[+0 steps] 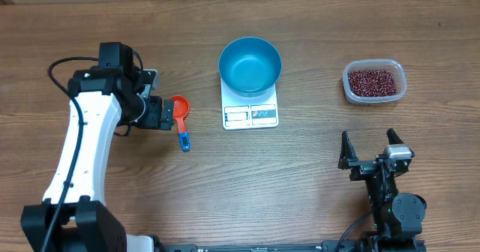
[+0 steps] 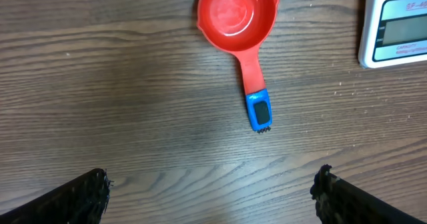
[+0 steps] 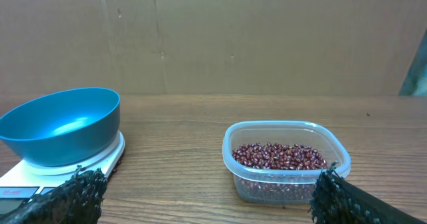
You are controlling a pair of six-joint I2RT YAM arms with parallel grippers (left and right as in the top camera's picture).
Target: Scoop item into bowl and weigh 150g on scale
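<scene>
From where I stand, the next move turns on the red scoop (image 1: 180, 115), which lies flat on the table (image 1: 300, 192) just at 3 o'clock of the left gripper (image 1: 155, 114). Its cup is at the 12 o'clock end and its blue-tipped handle runs down toward 6 o'clock. In the left wrist view the scoop (image 2: 237, 14) sits at 12 o'clock ahead of the left gripper (image 2: 211, 184). The handle end is nearest the fingers, which are spread wide and empty, their gap set across the handle's length. That arm is far nearer and looks the one to take it. The right gripper (image 1: 369, 148) hangs apart, also wide open and holding nothing. The beans (image 1: 373, 79) are heaped in a clear tub (image 1: 349, 88) at its 12 o'clock. The blue bowl (image 1: 250, 64) sits empty on the white scale (image 1: 250, 115), at 2 o'clock of the scoop.
</scene>
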